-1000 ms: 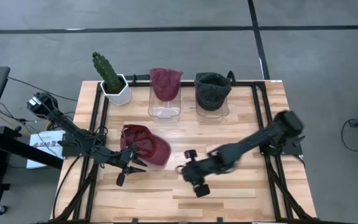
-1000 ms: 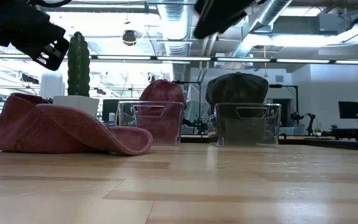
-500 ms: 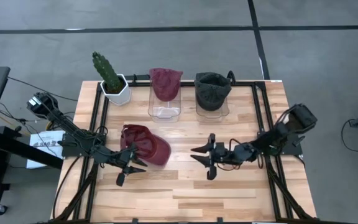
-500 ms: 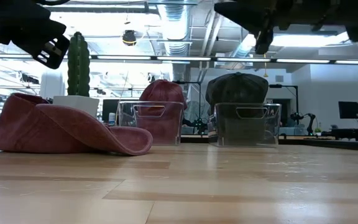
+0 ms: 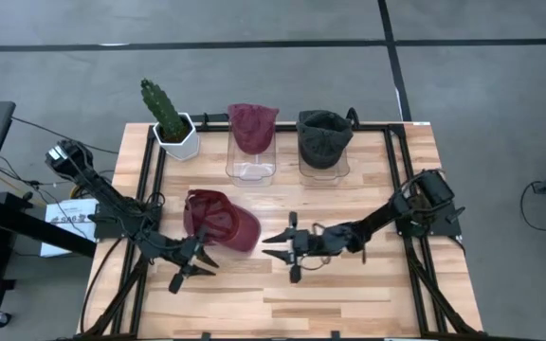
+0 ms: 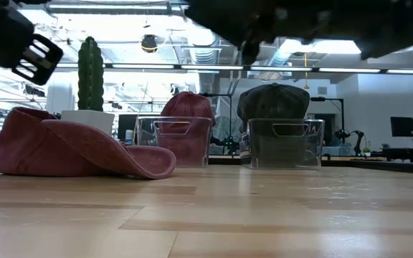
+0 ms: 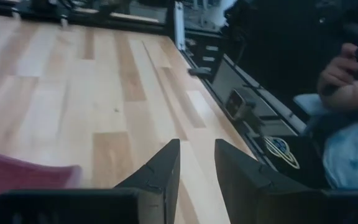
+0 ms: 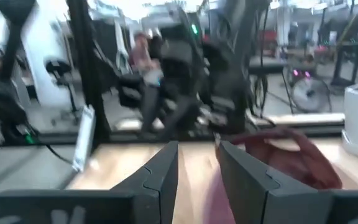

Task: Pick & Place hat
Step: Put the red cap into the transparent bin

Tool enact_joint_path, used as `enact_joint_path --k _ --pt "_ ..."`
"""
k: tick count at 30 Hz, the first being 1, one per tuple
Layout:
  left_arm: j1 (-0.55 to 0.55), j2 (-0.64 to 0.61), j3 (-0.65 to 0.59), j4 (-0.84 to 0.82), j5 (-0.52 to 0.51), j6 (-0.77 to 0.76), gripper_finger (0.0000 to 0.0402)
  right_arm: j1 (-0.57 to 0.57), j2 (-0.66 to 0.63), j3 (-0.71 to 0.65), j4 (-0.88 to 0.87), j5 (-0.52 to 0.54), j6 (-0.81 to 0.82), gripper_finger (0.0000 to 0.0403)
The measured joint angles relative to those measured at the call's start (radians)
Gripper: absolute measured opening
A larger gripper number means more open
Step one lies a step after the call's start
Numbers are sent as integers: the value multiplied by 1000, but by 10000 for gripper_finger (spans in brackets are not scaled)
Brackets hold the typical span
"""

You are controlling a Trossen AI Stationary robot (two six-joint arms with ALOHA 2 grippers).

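A dark red cap (image 5: pixel 218 220) lies upside down on the wooden table, left of centre; the low view shows the cap (image 6: pixel 77 150) with its brim pointing right. My left gripper (image 5: pixel 193 269) hovers open just near-side of the cap, whose edge (image 7: pixel 17 180) shows in the left wrist view past my left gripper (image 7: pixel 196 149). My right gripper (image 5: pixel 275 252) hangs open to the right of the cap, pointing at it; the right wrist view shows the cap (image 8: pixel 284 155) ahead of my right gripper (image 8: pixel 196 149). Neither touches the cap.
At the far edge stand a clear bin with a second red hat (image 5: pixel 252 128), a clear bin with a dark hat (image 5: pixel 323 138), and a potted cactus (image 5: pixel 167 118). Black rails (image 5: pixel 394 180) run along both table sides. A person's hand (image 7: pixel 344 78) shows beyond the table.
My right gripper swung up from the table's near middle, turned from pointing steeply down to pointing left, and moved toward the red cap. My left gripper drew back a little toward the near edge. The cap stayed put.
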State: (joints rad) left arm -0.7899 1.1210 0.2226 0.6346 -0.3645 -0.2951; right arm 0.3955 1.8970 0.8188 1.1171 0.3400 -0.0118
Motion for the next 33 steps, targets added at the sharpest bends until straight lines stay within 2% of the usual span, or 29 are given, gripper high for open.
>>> enact_joint_path --k 7,15,20,24,33 --pt "-67 5 0 -1 20 -2 97 -15 105 168 -296 0 -84 108" --pt "-90 4 0 0 59 -6 97 -15 251 372 -483 -2 -129 108" --pt "-89 4 0 1 59 -25 97 -30 284 451 -585 5 -114 112" --pt "-89 4 0 1 59 -25 97 -49 284 456 -622 2 -61 136" --pt "-86 4 0 2 59 -25 97 -63 286 456 -654 -4 -22 227"
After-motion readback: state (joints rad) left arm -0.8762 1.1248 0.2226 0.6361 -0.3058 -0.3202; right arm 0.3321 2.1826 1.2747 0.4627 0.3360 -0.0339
